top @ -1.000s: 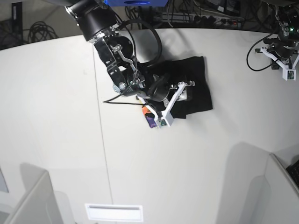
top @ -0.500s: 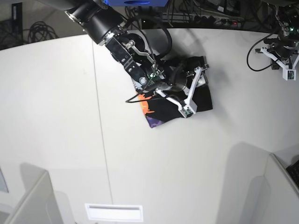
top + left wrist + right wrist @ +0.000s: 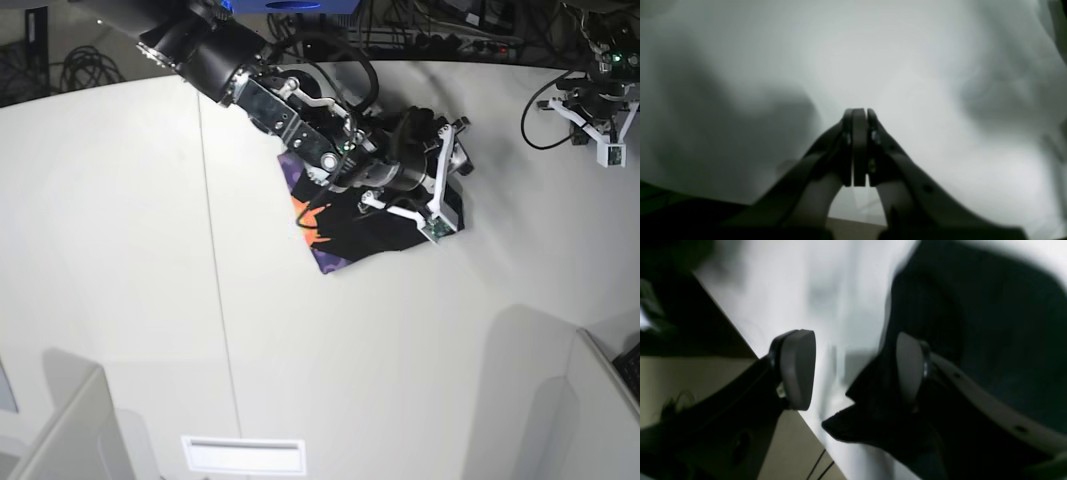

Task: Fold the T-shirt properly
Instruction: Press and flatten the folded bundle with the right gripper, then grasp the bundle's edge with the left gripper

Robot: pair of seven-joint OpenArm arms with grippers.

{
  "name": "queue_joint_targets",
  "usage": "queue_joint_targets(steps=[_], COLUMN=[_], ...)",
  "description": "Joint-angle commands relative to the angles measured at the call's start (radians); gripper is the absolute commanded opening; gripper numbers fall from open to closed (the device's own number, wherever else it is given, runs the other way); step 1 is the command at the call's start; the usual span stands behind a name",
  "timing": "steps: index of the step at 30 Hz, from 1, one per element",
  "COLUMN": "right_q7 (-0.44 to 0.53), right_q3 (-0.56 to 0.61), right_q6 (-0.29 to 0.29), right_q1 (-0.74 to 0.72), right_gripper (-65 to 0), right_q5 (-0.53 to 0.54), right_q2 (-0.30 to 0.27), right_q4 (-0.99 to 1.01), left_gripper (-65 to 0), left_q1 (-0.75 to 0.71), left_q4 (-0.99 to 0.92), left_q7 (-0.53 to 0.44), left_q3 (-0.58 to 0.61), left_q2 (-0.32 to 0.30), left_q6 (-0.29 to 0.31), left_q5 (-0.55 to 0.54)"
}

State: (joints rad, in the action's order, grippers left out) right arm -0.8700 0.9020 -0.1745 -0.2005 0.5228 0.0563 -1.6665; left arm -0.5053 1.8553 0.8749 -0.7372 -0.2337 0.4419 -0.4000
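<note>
base view: t-shirt [image 3: 345, 225] on white table [image 3: 120, 250]

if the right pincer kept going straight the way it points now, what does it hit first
Most likely the large black cloth T-shirt: it lies right ahead of the open right pincer, one finger already against a fold. The white table shows through the gap, so depth is uncertain.

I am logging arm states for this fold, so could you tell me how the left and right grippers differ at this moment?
The left gripper has its jaws shut on nothing, while the right gripper is open. The left gripper hangs over bare white table near the far edge, away from the T-shirt; the right gripper is at the T-shirt, black cloth against one finger. Both have the same pale, curved fingers.
</note>
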Motion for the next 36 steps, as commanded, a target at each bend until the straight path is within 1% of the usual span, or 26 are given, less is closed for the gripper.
queue_joint_targets(steps=[1,2,3,5,7,9,12,14,17,18,19,20,22,24,25,26,28,31,32,36], right_q7=[0.025,0.047,0.07,0.127,0.177,0.212,0.252,0.262,0.262,0.262,0.26,0.259,0.257,0.257,0.257,0.257,0.257,0.257,0.257,0.257], right_q3=[-0.019,-0.045,-0.071,-0.156,-0.252,-0.355,-0.512,-0.571,-0.625,-0.637,-0.645,-0.648,-0.648,-0.639,-0.639,-0.639,-0.64,-0.64,-0.64,-0.64], right_q6=[0.003,0.003,0.003,0.003,0.003,0.003,0.005,0.007,0.007,0.007,0.007,0.007,0.007,0.007,0.007,0.007,0.007,0.007,0.007,0.007], right_q1=[-0.014,-0.006,0.011,0.051,0.105,0.16,0.249,0.284,0.313,0.321,0.326,0.327,0.327,0.327,0.327,0.329,0.329,0.329,0.329,0.329], right_gripper=[-29.1,-30.6,-34.1,-46.7,-64.1,-65.0,-65.0,-65.0,-65.0,-65.0,-65.0,-65.0,-65.0,-65.0,-65.0,-65.0,-65.0,-65.0,-65.0,-65.0], right_q5=[0.004,0.004,0.006,0.009,0.01,0.012,0.012,0.012,0.012,0.012,0.012,0.012,0.012,0.012,0.012,0.012,0.012,0.012,0.012,0.012], right_q2=[-0.009,-0.034,-0.052,-0.086,-0.111,-0.117,-0.111,-0.114,-0.117,-0.118,-0.118,-0.118,-0.125,-0.143,-0.143,-0.144,-0.146,-0.151,-0.16,-0.166], right_q4=[-0.05,-0.083,-0.106,-0.137,-0.151,-0.151,-0.151,-0.151,-0.151,-0.151,-0.151,-0.151,-0.151,-0.153,-0.153,-0.153,-0.153,-0.153,-0.153,-0.153], left_gripper=[-65.0,-65.0,-65.0,-65.0,-65.0,-65.0,-65.0,-65.0,-65.0,-56.3,-46.1,-36.0,-17.1,-2.5,0.0,0.0,0.0,0.0,0.0,0.0], left_q1=[-0.002,-0.002,-0.002,-0.002,0.001,0.006,0.015,0.029,0.033,0.033,0.032,0.032,0.032,0.04,0.043,0.046,0.067,0.104,0.118,0.145], left_q4=[0.02,0.025,0.031,0.05,0.07,0.083,0.094,0.094,0.094,0.091,0.089,0.086,0.083,0.074,0.07,0.068,0.062,0.013,-0.007,-0.052], left_q7=[-0.016,-0.016,-0.016,-0.016,-0.016,-0.016,-0.016,-0.016,-0.016,-0.016,-0.016,-0.012,0.042,0.097,0.111,0.112,0.116,0.116,0.116,0.116], left_q3=[-0.009,-0.009,-0.009,-0.009,-0.009,-0.009,-0.003,-0.008,-0.003,-0.002,-0.003,-0.008,-0.009,-0.009,-0.009,-0.002,0.008,0.034,0.043,0.115], left_q2=[-0.002,0.006,0.015,0.043,0.072,0.098,0.116,0.135,0.141,0.141,0.141,0.139,0.133,0.127,0.125,0.129,0.135,0.168,0.175,0.178], left_q6=[0.022,0.05,0.067,0.09,0.097,0.099,0.114,0.117,0.117,0.117,0.117,0.117,0.117,0.117,0.116,0.114,0.113,0.113,0.113,0.113], left_q5=[-0.006,-0.006,-0.006,-0.006,-0.006,-0.006,-0.007,-0.007,-0.01,-0.032,-0.076,-0.138,-0.276,-0.391,-0.425,-0.435,-0.423,-0.391,-0.386,-0.396])
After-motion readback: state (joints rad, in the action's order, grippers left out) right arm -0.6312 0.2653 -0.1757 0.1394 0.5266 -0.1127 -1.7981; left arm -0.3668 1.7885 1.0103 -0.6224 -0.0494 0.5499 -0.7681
